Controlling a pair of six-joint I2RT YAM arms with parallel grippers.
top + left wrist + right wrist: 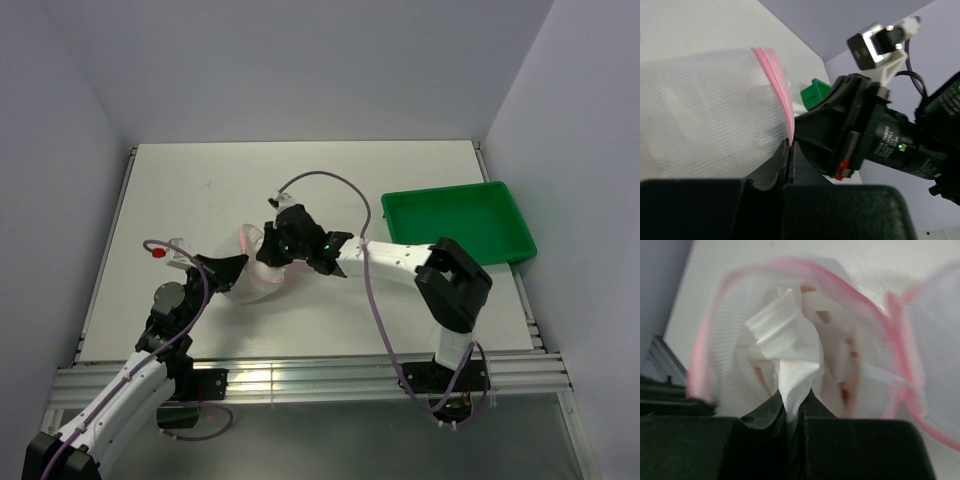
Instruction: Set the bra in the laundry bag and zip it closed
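**A:** How are the arms set?

**B:** The left arm comes up from the near-left corner and slants rightward, wrist low over the table. The right arm rises to a bent elbow, and its forearm runs leftward to meet the other mid-table.

**A:** And the jaws?

**B:** The left jaws are closed tight, pinching the laundry bag at its rim, right on the pink zip line. The right jaws are nipped narrow on a pale fabric fold standing up in the bag's mouth. It is too blurred to tell whether that fold belongs to the garment or the bag.

**A:** Where's the bra?

**B:** Pink-beige patches deeper in the mouth look like the bra, so it seems to be inside the bag.

**A:** Which way does the bag point?

**B:** Its unzipped mouth gapes toward the right wrist. Its long axis slants from near-left to far-right between the two sets of jaws.

**A:** Anything nearby?

**B:** A green tray sits at the table's right edge, well apart. A purple cable arcs above the right forearm, and the right wrist crowds just beside the rim
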